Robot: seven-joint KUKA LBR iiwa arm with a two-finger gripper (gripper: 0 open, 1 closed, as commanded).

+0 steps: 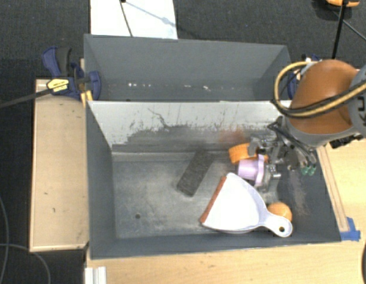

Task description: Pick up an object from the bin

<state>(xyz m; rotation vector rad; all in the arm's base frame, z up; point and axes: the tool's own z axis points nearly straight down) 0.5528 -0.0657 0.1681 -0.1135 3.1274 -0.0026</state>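
My gripper (267, 163) hangs low at the right side of the bin, under the orange wrist cover. A small lilac cylinder (249, 169) lies right against its left side; whether it is gripped I cannot tell. Just above that sits a small orange piece (237, 153). A white dustpan (236, 209) with an orange front lip lies directly below the gripper, handle pointing right. A little orange ball (279, 210) rests beside the handle.
A dark grey rectangular block (193, 173) lies tilted near the middle of the bin floor. The left half of the floor is bare metal. The arm and its cables come in over the right wall.
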